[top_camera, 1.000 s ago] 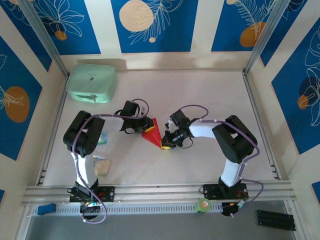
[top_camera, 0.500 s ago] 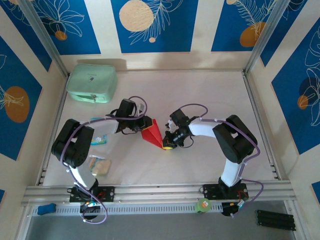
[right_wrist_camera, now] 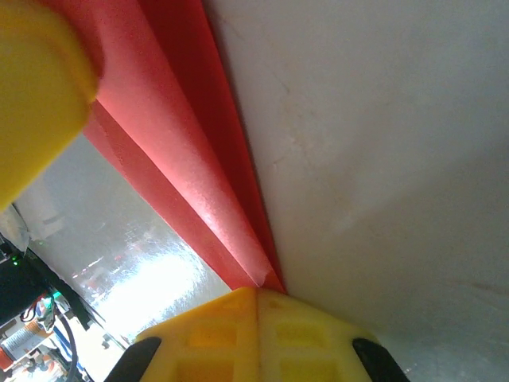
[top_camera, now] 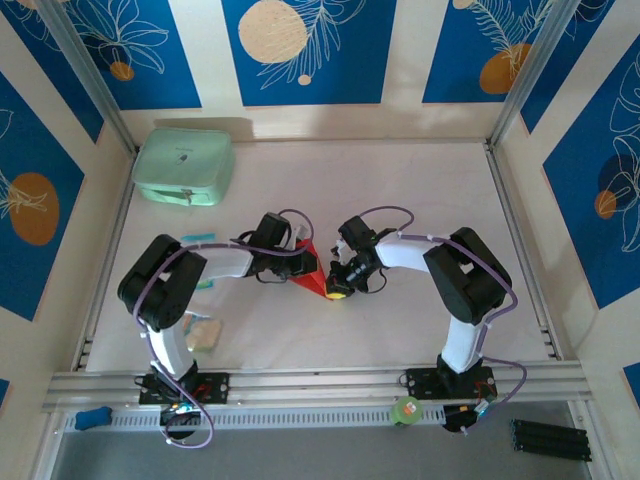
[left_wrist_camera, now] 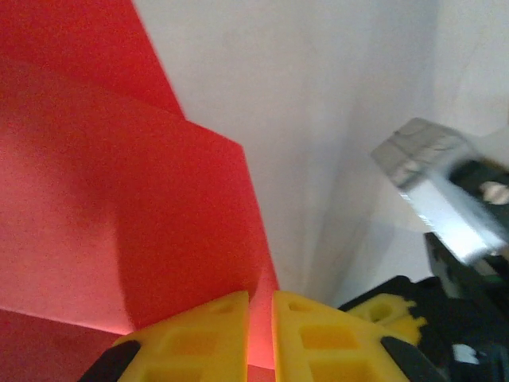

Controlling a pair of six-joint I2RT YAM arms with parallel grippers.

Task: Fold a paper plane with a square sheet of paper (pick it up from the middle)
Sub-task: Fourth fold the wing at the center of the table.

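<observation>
You've got a pale table (top_camera: 420, 200) w/ a mint-green case (top_camera: 183, 167) at its far-left corner, closed, contents hidden. At centre, a red paper plane (top_camera: 312, 281), part-folded and creased, lies btwn the two arms. Left pincer (left_wrist_camera: 261, 296) is slightly open over the paper's edge. Right pincer (right_wrist_camera: 256, 290) is clamped tight on the sharp tip. A small pale packet (top_camera: 203, 333) sits near the left arm's base, print too small to read.

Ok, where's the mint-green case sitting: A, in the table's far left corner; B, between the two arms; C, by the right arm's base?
A: the mint-green case lies in the far left corner of the table, well apart from the red paper at mid-table.
</observation>
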